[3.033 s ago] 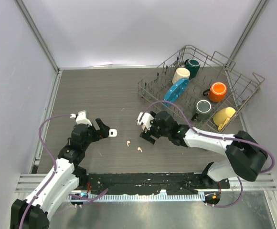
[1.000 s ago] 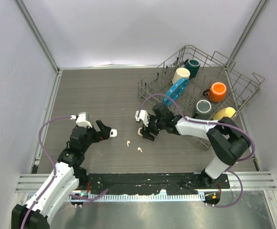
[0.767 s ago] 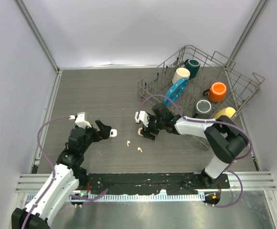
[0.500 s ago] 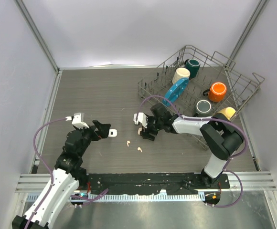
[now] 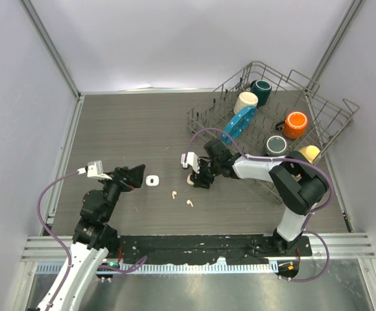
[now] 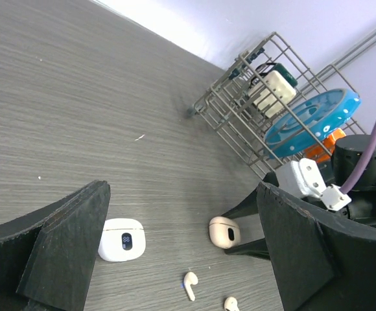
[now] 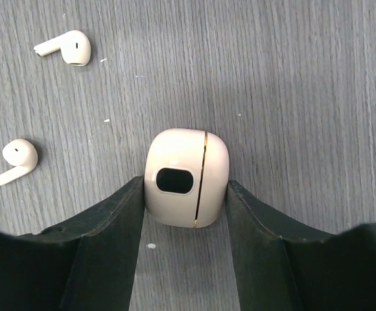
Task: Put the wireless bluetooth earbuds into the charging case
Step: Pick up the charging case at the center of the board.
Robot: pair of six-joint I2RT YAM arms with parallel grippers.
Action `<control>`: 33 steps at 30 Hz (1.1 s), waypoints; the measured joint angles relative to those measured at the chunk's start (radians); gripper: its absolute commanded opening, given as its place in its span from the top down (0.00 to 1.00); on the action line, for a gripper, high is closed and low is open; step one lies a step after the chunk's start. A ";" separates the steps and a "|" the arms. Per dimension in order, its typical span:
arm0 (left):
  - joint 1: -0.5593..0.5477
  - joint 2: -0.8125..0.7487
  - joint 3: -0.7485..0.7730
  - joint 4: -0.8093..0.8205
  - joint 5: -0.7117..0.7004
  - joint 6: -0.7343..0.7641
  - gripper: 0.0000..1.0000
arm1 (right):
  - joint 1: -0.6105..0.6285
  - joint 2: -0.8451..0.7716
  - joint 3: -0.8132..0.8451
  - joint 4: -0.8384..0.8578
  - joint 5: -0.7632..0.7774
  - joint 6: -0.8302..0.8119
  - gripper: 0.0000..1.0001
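A pale peach charging case (image 7: 187, 177) lies shut on the table between my right gripper's (image 7: 185, 188) fingers, which press on both its sides; the same case (image 5: 191, 179) shows from above. Two pale peach earbuds (image 7: 68, 46) (image 7: 18, 159) lie loose just beyond it, also seen as earbuds (image 5: 173, 194) (image 5: 188, 202) from above. A white charging case (image 5: 152, 181) rests shut on the table, free of both grippers. My left gripper (image 5: 133, 175) hangs wide open a short way left of it, and in its own view the left gripper (image 6: 183, 188) frames the white case (image 6: 122, 240) and the peach case (image 6: 223, 232).
A wire dish rack (image 5: 317, 110) stands at the back right with several mugs and a blue plate (image 5: 238, 122). Grey walls close in the table on the left, back and right.
My left arm has risen, leaving the white case lying on the table. My right gripper has narrowed onto the peach case.
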 measured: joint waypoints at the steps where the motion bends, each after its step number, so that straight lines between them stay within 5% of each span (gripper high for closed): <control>1: 0.000 -0.009 0.000 0.000 0.001 -0.002 0.00 | 0.000 0.000 0.000 -0.002 0.000 0.002 0.58; 9: 0.000 0.013 0.004 -0.006 0.028 -0.003 0.00 | -0.004 0.006 0.020 -0.034 -0.007 0.028 0.99; 18: 0.000 0.175 0.055 -0.006 0.136 -0.001 0.00 | 0.026 -0.040 0.019 -0.005 0.005 0.098 0.99; 33: 0.000 0.329 0.146 0.024 0.405 0.010 0.00 | 0.183 -0.474 -0.261 0.380 0.174 0.244 0.99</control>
